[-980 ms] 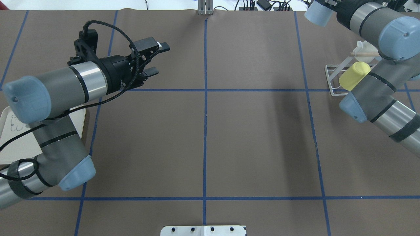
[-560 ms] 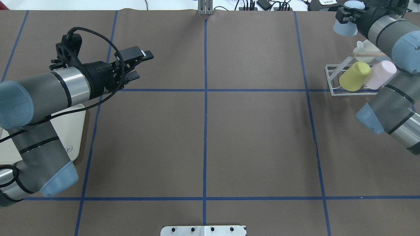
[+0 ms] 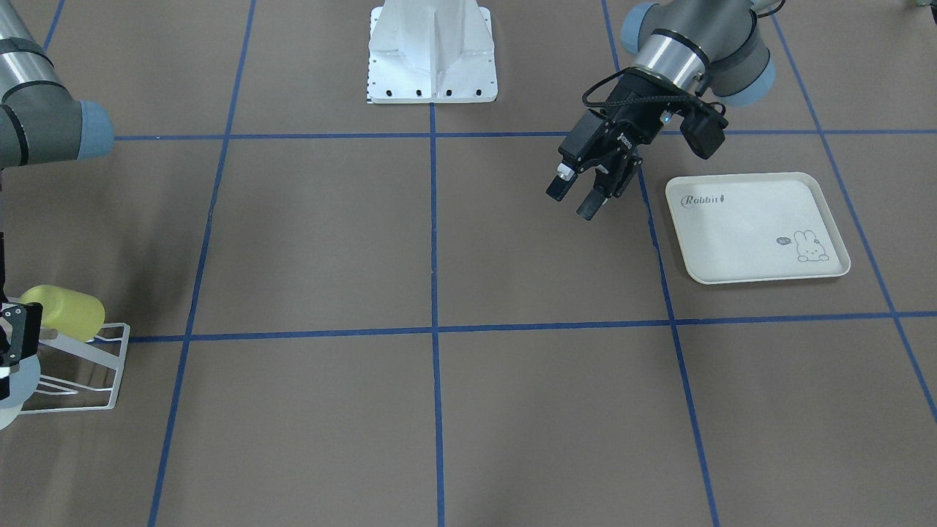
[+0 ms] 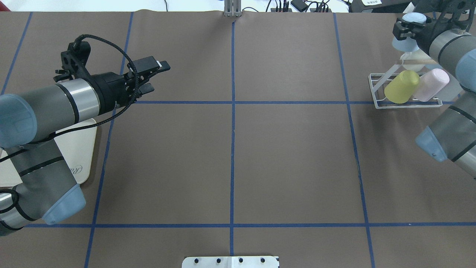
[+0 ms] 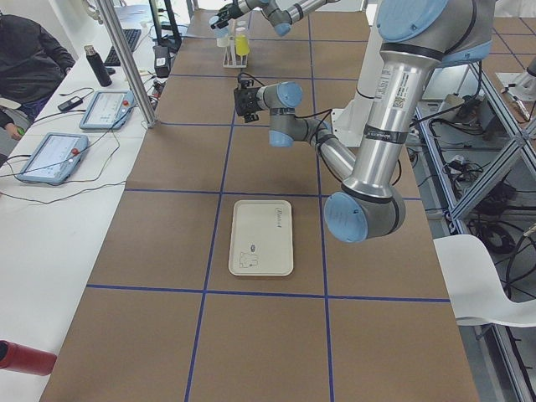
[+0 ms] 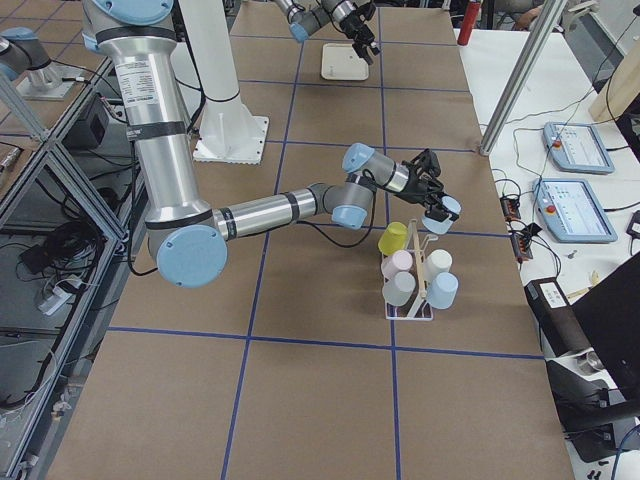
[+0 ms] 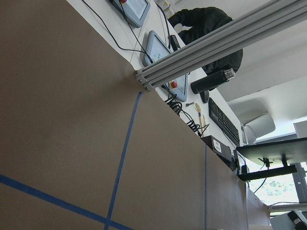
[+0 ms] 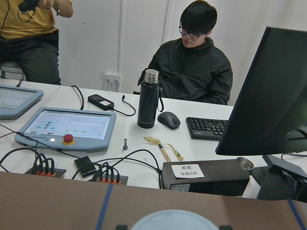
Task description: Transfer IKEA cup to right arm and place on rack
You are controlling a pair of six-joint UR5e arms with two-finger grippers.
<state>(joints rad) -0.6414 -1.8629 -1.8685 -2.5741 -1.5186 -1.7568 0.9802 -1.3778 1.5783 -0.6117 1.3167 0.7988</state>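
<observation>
My right gripper (image 4: 410, 29) is shut on a light-blue IKEA cup (image 4: 404, 43) and holds it over the far end of the white wire rack (image 4: 375, 97), beside its wooden dowel (image 4: 418, 60). The cup's rim shows at the bottom of the right wrist view (image 8: 177, 222). In the exterior right view the cup (image 6: 446, 211) hangs just above the rack (image 6: 409, 312). A yellow cup (image 4: 401, 86) and a pink cup (image 4: 431, 85) lie on the rack's prongs. My left gripper (image 4: 157, 77) is open and empty at the far left; it also shows in the front view (image 3: 573, 201).
A cream rabbit-print tray (image 3: 754, 227) lies on the table under the left arm. Several more cups sit on the rack in the exterior right view. Tablets, cables and seated operators are past the table's far edge (image 8: 67, 125).
The right arm has carried the light-blue cup rightward to above the rack, uncovering the pink cup. The left arm has drawn back to the left, still open.
</observation>
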